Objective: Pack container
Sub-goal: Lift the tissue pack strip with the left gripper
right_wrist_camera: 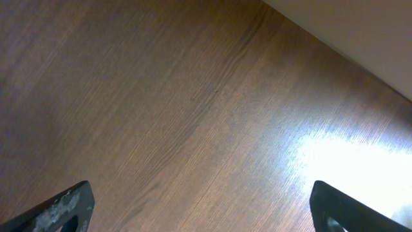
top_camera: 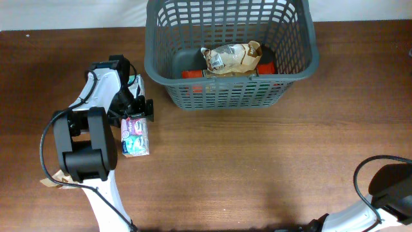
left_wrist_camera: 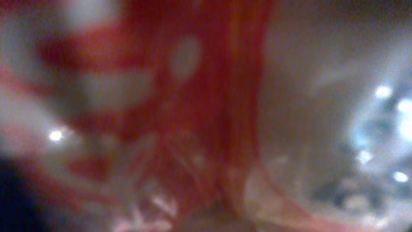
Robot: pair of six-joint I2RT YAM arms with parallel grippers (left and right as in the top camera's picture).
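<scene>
The dark grey basket (top_camera: pixel 166 38) stands at the back centre. It holds a crumpled brown and silver bag (top_camera: pixel 232 58) lying on red packets (top_camera: pixel 192 74). A white, teal and pink packet (top_camera: pixel 135 135) lies on the table left of the basket. My left gripper (top_camera: pixel 136 106) is down over the far half of that packet, its black jaws on either side of it. The left wrist view is only a red and white blur (left_wrist_camera: pixel 193 116), too close to read the jaws. My right gripper (right_wrist_camera: pixel 199 209) is open and empty over bare wood.
The wooden table (top_camera: pixel 257 161) runs from the basket to the front edge. My right arm's base and cable (top_camera: pixel 386 187) sit at the front right corner. A scrap of brown tape (top_camera: pixel 48 182) lies by the left arm's base.
</scene>
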